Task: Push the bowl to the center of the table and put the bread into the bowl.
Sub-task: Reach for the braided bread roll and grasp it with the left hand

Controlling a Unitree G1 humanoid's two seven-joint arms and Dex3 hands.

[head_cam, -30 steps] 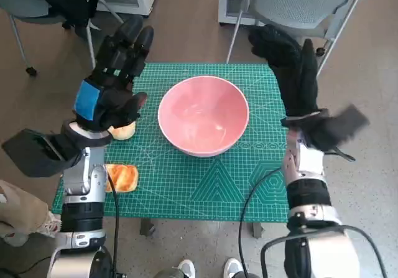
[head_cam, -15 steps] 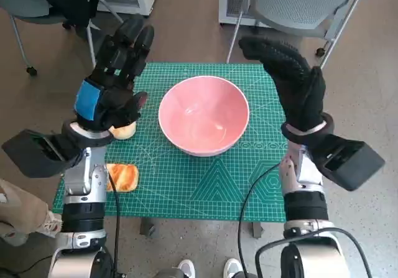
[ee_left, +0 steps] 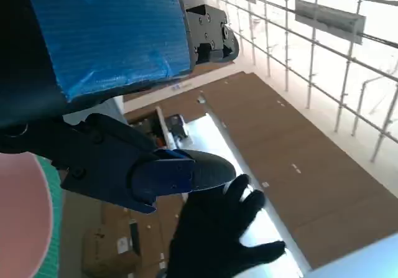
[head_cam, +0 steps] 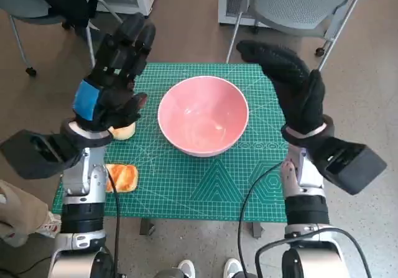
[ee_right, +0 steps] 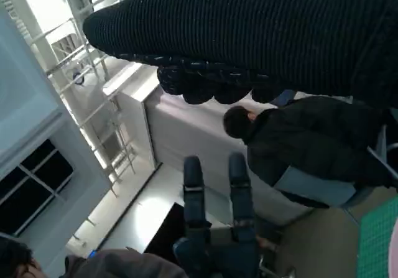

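On my far left in the head view I have the left hand [head_cam: 111, 82] raised above the left part of the tabletop [head_cam: 205, 188], its blue-taped back toward the camera and its black fingers [head_cam: 127, 41] spread apart and reaching past the far edge; it grips nothing. Under its wrist I can see one piece of bread [head_cam: 124, 130] poking out on the green mat, just left of the bowl and apart from it. A second, toasted piece of bread [head_cam: 121, 177] lies nearer to me, close to the left edge of the tabletop. Moving right, the pink bowl [head_cam: 203, 115] stands upright near the middle of the mat, with nothing in it. On the right I see the right hand [head_cam: 292, 82] in its black knitted glove, raised beside the bowl's right rim, fingers stretched out and together toward the far edge, holding nothing. The glove does not touch the bowl. In my right wrist view a person [ee_right: 298, 141] in dark clothing sits beyond the glove.
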